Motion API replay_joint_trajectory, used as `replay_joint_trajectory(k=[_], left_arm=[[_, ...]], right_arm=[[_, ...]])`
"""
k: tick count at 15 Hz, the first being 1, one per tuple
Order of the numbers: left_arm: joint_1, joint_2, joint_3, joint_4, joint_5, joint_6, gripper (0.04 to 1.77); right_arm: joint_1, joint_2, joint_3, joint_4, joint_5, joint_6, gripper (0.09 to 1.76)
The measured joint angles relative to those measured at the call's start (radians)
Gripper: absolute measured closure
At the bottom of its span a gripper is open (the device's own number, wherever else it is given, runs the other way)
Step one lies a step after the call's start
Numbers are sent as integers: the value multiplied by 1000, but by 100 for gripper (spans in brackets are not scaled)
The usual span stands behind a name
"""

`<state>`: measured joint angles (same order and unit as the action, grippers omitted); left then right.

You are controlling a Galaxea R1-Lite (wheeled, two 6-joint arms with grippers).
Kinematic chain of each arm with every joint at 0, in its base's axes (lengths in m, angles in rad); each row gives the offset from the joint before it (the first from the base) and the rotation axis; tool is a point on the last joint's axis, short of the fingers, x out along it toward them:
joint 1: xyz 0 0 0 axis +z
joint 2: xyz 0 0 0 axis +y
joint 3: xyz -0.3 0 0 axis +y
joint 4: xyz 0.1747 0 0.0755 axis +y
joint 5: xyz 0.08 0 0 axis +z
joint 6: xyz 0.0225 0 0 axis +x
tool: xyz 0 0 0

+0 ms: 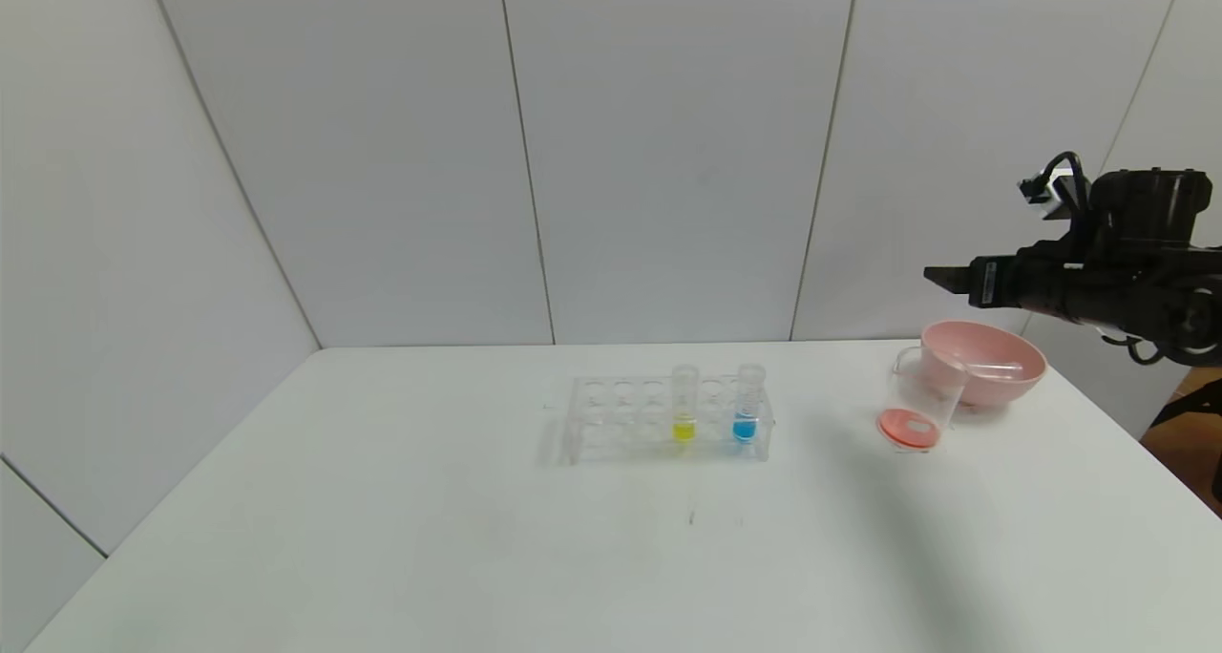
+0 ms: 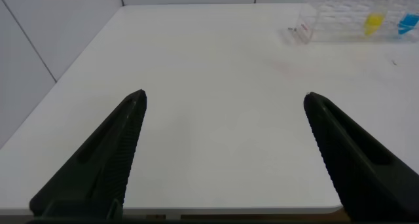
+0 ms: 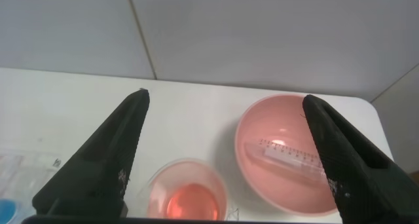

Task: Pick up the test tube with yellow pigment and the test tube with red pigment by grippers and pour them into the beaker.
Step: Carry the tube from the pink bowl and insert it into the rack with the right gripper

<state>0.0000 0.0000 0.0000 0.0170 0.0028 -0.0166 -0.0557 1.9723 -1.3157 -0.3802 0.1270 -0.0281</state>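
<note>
Head view. A clear test tube rack [image 1: 668, 422] stands near the middle of the white table [image 1: 382, 538]. The test tube with yellow pigment [image 1: 684, 403] sits upright in it, and a like tube with blue liquid [image 1: 747, 403] stands a little to its right in the same rack. Toward the table's far right corner stands the beaker [image 1: 918, 400], red-orange liquid at its bottom, touching or just in front of a pink bowl [image 1: 993, 362]. An emptied clear tube [image 1: 993, 369] lies on its side inside the bowl. The right gripper [image 1: 940, 277] hangs in the air above bowl and beaker, holding nothing.

Left wrist view. The left gripper [image 2: 226, 103] hovers well above table height in front of the table's near edge, fingers [image 2: 108, 152] spread wide and empty; the rack [image 2: 347, 18] is well apart from it.

Right wrist view. The right gripper [image 3: 226, 99] has its fingers [image 3: 111, 158] wide apart, empty, above the beaker [image 3: 190, 198] and the bowl [image 3: 255, 129], where the graduated tube [image 3: 291, 155] lies.
</note>
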Motion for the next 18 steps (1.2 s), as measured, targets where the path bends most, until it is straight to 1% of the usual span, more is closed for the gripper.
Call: replay_joint_trajectory(k=[1,3,4,7,9,12,15,18], left_arm=[[0,0,0,0,0,0,9],[0,0,0,0,0,0,9],[0,0,0,0,0,0,9],[0,0,0,0,0,0,9],[0,0,0,0,0,0,9],[0,0,0,0,0,0,9],[0,0,0,0,0,0,9],[0,0,0,0,0,0,9]], right_arm=[[23,-45,58,-1,-23,1,17],[89,-133,169,-6,-108,19,16],[121,-173,217,-6,-133,36,16],[222,-288,376,-1,-171,67,15],[320,-354,472,-4,-245,106,15],[476,-409,548,0,-411,199,15],[616,-423,580,1,-512,274,15],[736,-410,588,-5,-597,334,15]])
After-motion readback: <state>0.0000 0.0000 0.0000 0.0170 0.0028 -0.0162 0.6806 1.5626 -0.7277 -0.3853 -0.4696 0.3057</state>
